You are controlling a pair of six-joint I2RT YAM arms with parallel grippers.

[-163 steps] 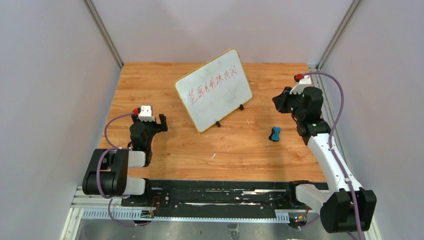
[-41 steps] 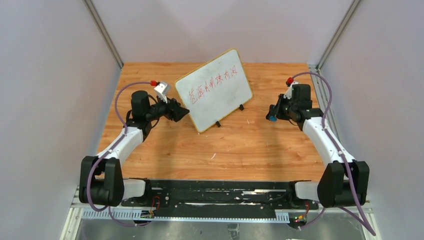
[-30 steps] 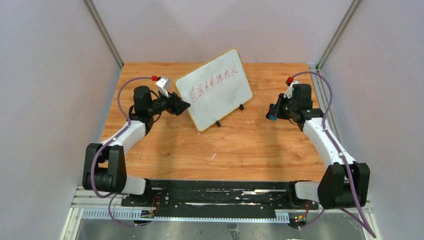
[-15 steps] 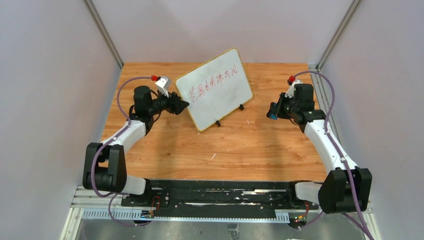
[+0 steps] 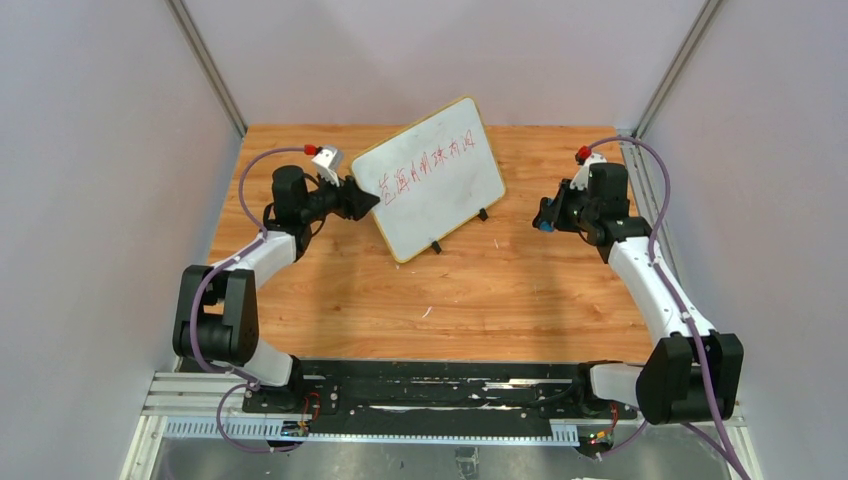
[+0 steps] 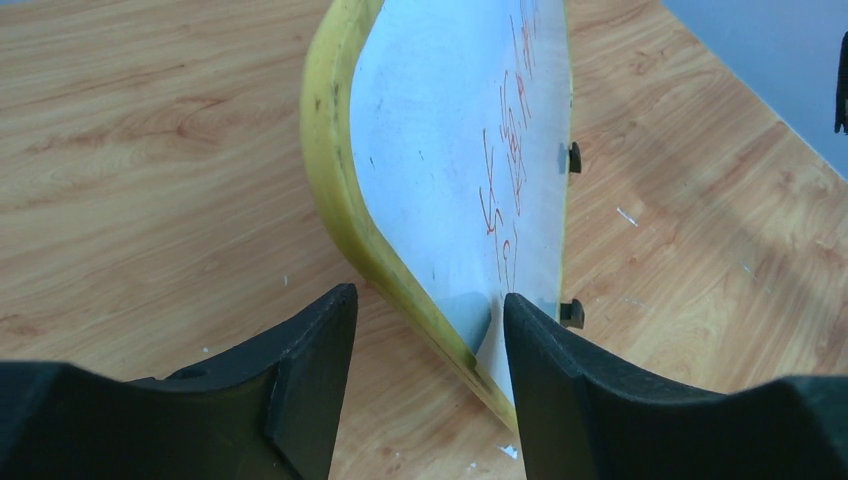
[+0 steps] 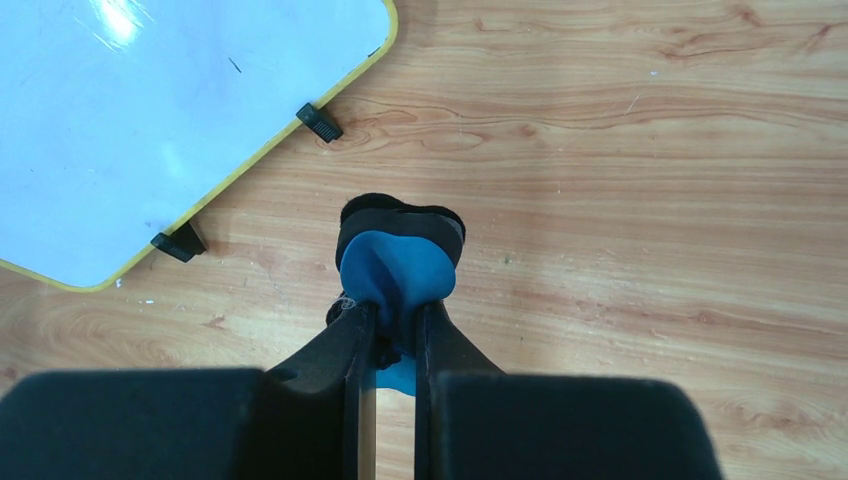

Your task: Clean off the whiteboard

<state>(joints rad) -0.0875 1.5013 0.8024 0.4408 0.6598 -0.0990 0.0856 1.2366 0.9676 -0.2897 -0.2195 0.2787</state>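
1. Top view: the small white rectangular whiteboard with a thin yellow rim (image 5: 428, 180) stands tilted at the middle of the wooden desk (image 5: 500, 290) (red characters unerased). The left fingers (image 5: 360, 198) reach its left edge.
2. Left wrist: the left fingers are spread, straddling the yellow rim.
3. Right wrist: the right fingers (image 7: 352, 345) are clenched on a blue-and-black eraser (image 7: 398, 262), beside the board.
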